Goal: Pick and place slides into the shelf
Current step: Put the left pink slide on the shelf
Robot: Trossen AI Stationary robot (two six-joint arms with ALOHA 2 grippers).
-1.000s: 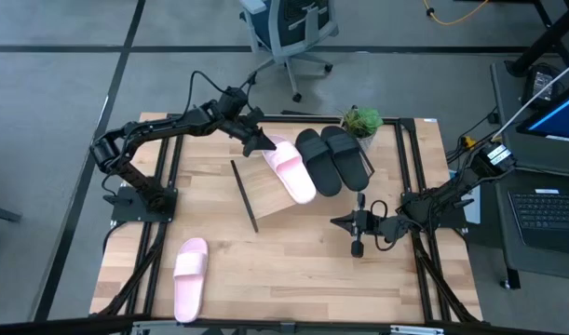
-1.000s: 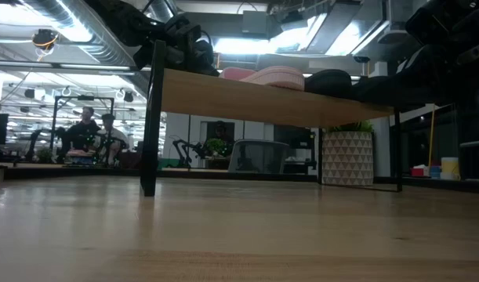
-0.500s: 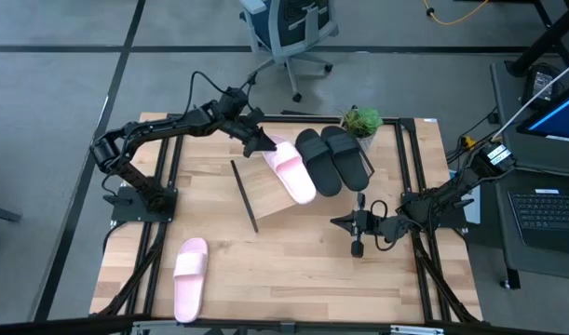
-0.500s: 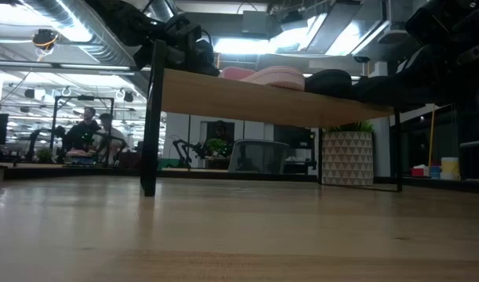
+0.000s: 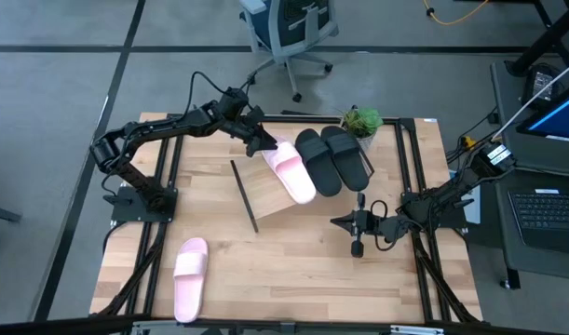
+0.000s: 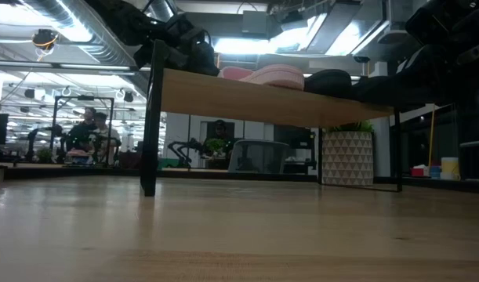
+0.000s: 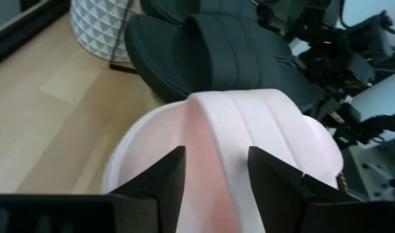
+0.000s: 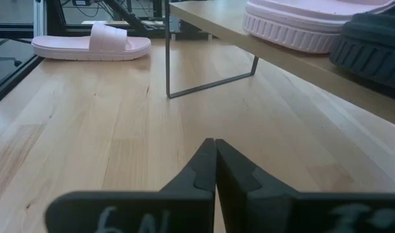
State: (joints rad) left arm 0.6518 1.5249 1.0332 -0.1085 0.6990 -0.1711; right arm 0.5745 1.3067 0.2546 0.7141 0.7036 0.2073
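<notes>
A pink slide [image 5: 293,172] lies on the slanted wooden shelf [image 5: 265,200], next to two black slides [image 5: 318,163] [image 5: 347,154]. My left gripper [image 5: 263,142] is open at the pink slide's toe end. In the left wrist view its fingers [image 7: 165,181] stand over that end of the slide [image 7: 249,123]. The second pink slide [image 5: 189,276] lies sole down on the table near the front left. My right gripper [image 5: 343,221] is shut and empty, low over the table right of the shelf; it also shows in the right wrist view [image 8: 214,162]. My left gripper stands open at the pink slide's toe end [image 7: 139,162], coming level from the table's far left. I cannot tell whether its fingers touch the slide. The slide lies flat on the shelf.
A potted plant in a white pot [image 5: 361,121] stands behind the shelf at the far right. The shelf's thin black end rod [image 5: 244,195] stands at its left end. Open tabletop lies in front of the shelf [image 5: 293,270]. People sit far off in the room [image 6: 90,129].
</notes>
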